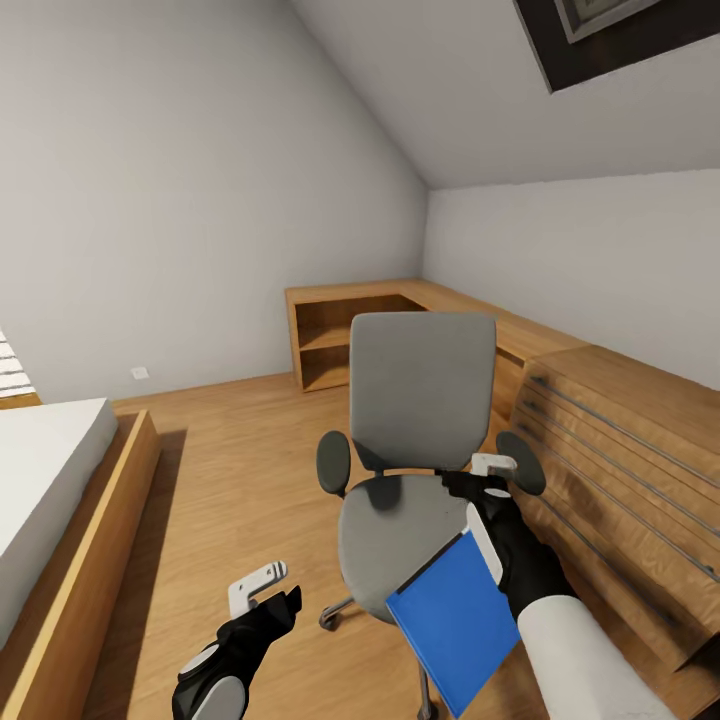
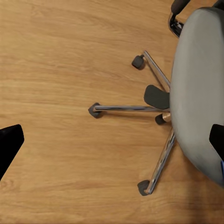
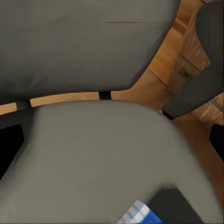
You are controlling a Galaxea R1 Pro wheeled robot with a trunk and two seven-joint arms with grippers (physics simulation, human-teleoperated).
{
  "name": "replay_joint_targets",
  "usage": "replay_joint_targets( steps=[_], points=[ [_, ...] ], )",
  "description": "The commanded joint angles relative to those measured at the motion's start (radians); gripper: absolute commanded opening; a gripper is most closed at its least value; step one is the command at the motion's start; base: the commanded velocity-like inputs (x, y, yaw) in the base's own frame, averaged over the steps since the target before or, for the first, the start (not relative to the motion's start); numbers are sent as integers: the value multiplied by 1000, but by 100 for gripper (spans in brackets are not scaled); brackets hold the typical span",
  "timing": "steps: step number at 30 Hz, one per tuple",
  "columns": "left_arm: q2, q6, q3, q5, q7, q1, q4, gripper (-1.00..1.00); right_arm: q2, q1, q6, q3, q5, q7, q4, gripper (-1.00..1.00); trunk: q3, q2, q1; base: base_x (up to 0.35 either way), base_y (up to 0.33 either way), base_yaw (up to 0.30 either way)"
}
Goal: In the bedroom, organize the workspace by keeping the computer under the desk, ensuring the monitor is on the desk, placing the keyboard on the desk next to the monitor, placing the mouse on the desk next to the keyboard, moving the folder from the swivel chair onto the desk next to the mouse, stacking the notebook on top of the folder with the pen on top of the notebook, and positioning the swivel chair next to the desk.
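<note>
The swivel chair (image 1: 415, 440) stands on the wooden floor in front of me, grey seat and back facing me. The bright blue folder (image 1: 455, 625) lies tilted at the seat's front edge and juts out past it, partly hidden under my right forearm. My right gripper (image 1: 490, 476) hovers open over the seat near the right armrest, with nothing between its fingers. In the right wrist view the grey seat (image 3: 102, 154) lies under it, with the folder's corner (image 3: 136, 213) beside a dark grey shape. My left gripper (image 1: 264, 592) hangs open low over the floor, left of the chair's chrome base (image 2: 156, 109).
A light wooden drawer chest (image 1: 620, 470) stands close on the chair's right. A bed in a wooden frame (image 1: 70, 500) lies at the left. A low wooden shelf unit (image 1: 345, 335) runs along the back wall. Open floor (image 1: 230, 470) lies between bed and chair.
</note>
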Motion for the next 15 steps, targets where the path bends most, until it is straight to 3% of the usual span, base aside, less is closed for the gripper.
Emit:
replay_joint_targets(
  steps=[1, 10, 15],
  points=[
    [1, 3, -2, 4, 7, -1, -1, 100, 4, 9, 19, -1, -4, -3, -26, 100, -1, 0, 0, 0, 0, 0],
    [1, 2, -1, 4, 9, -1, -1, 100, 28, 95, 113, 1, -5, -3, -197, 100, -1, 0, 0, 0, 0, 0],
    [1, 2, -1, 4, 9, -1, -1, 100, 36, 111, 133, 2, -5, -3, -228, 100, -1, 0, 0, 0, 0, 0]
  ],
)
